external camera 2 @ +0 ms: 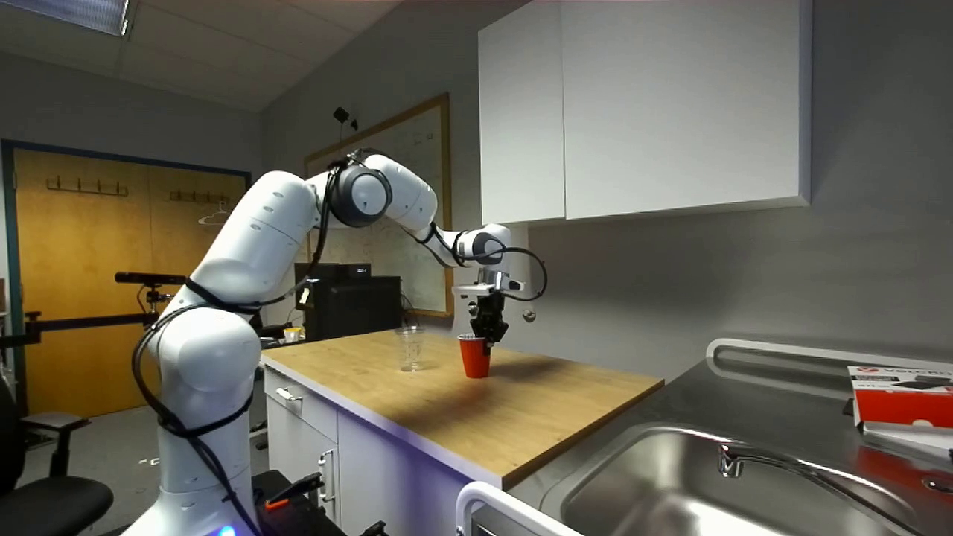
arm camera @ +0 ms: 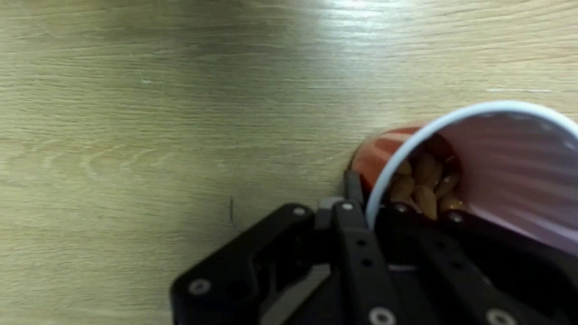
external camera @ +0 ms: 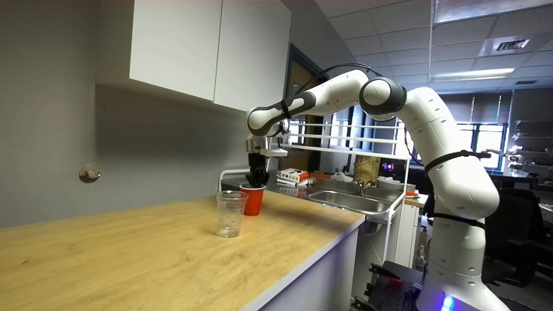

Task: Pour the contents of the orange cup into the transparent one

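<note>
The orange cup point(external camera: 255, 202) stands upright on the wooden counter in both exterior views point(external camera 2: 474, 359). In the wrist view its pale rim and inside point(arm camera: 510, 158) show, with several brown nuts point(arm camera: 424, 180) at the bottom. My gripper point(external camera: 258, 183) points down at the cup's rim. In the wrist view the jaws point(arm camera: 372, 198) straddle the cup's wall, one finger outside and one inside, close together on it. The inner fingertip is dark and partly hidden. The transparent cup point(external camera: 230, 216) stands upright beside the orange cup, also in this exterior view point(external camera 2: 409, 350). It is out of the wrist view.
The wooden counter point(external camera: 142, 246) ends at a front edge point(external camera: 302, 265). A white wall cabinet point(external camera: 177, 47) hangs above it. A metal sink point(external camera 2: 655, 476), a white rack point(external camera: 345, 151) and a red and white box point(external camera 2: 904, 398) lie beyond the counter's end.
</note>
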